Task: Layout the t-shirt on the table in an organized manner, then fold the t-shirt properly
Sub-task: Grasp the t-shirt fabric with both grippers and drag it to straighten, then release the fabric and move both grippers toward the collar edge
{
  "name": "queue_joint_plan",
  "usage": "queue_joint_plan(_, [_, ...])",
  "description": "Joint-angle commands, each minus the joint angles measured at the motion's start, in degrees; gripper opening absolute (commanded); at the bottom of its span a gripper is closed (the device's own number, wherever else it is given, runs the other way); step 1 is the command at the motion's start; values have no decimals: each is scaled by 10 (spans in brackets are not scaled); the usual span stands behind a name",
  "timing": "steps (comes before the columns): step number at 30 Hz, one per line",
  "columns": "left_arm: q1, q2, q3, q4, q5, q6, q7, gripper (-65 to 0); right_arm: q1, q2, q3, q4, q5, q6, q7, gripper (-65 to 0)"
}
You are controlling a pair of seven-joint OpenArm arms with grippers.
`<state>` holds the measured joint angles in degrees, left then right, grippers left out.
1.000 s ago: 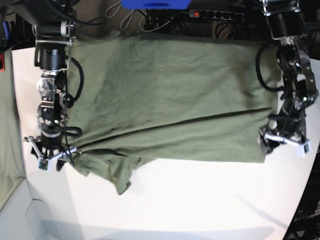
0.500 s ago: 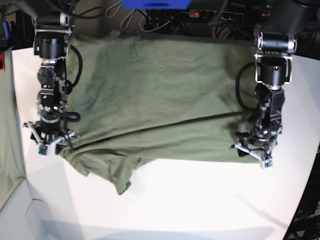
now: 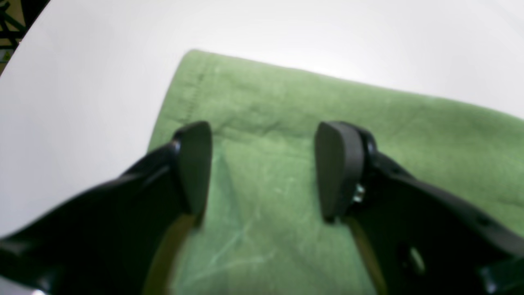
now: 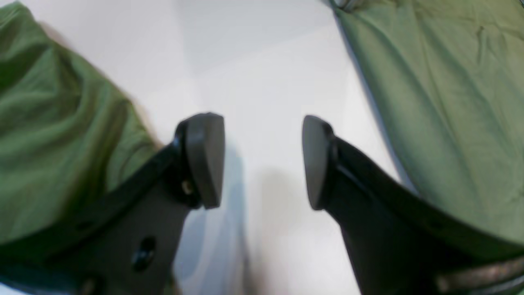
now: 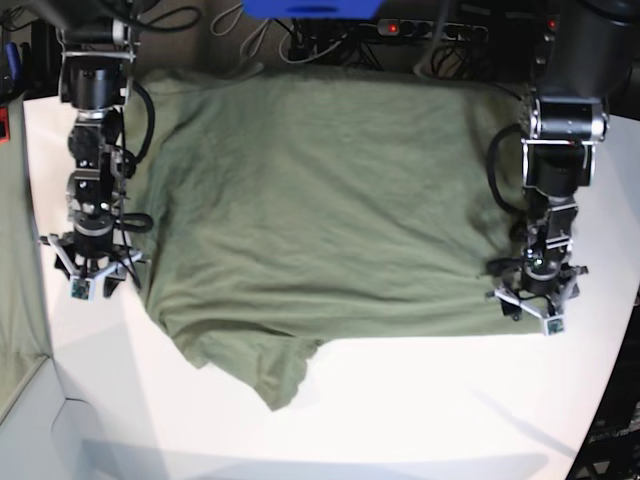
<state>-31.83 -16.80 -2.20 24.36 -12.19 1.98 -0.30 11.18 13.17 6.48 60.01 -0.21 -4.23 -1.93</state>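
Base view: shirt lies spread, both pincers stand apart and hold nothing

Base view shows the t-shirt (image 5: 320,220) lying flat and wide on the white surface (image 5: 420,410), with one sleeve pointing toward the near edge at about the middle-left of the picture. The cloth has some soft wrinkles, and its far edge reaches the back rim of the surface.

The left pincer (image 5: 533,300) is at the right side of this view, at the near right corner of the shirt. In the left wrist view the left pincer (image 3: 264,168) has its two dark fingers spread, and green cloth with a stitched hem fills the gap under them. Nothing is pinched between them. Whether the tips touch the cloth, I cannot tell.

The right pincer (image 5: 92,268) is at the left side of the base view, just beside the shirt's left edge. In the right wrist view the right pincer (image 4: 264,162) is also spread, and under the gap is bare white surface. The shirt (image 4: 442,102) lies only on the left of it in this view, apart from the fingers, and no cloth is gripped.
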Motion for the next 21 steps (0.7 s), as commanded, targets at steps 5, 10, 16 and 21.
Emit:
queue_joint_plan(5, [10, -5, -5, 107, -1, 5, -14, -256, 42, -23, 1, 4, -2, 88, 15, -340])
queue_joint_plan(10, [73, -5, -6, 246, -1, 5, 6, -256, 86, -42, 1, -5, -2, 131, -57, -340])
queue_joint_plan(16, [101, -2, -6, 288, -1, 5, 145, -256, 131, -46, 1, -77, -2, 137, -94, -340])
queue_joint_plan(21, [139, -5, -6, 303, 0, 5, 184, -256, 156, -20, 2, -166, -2, 137, -87, -340])
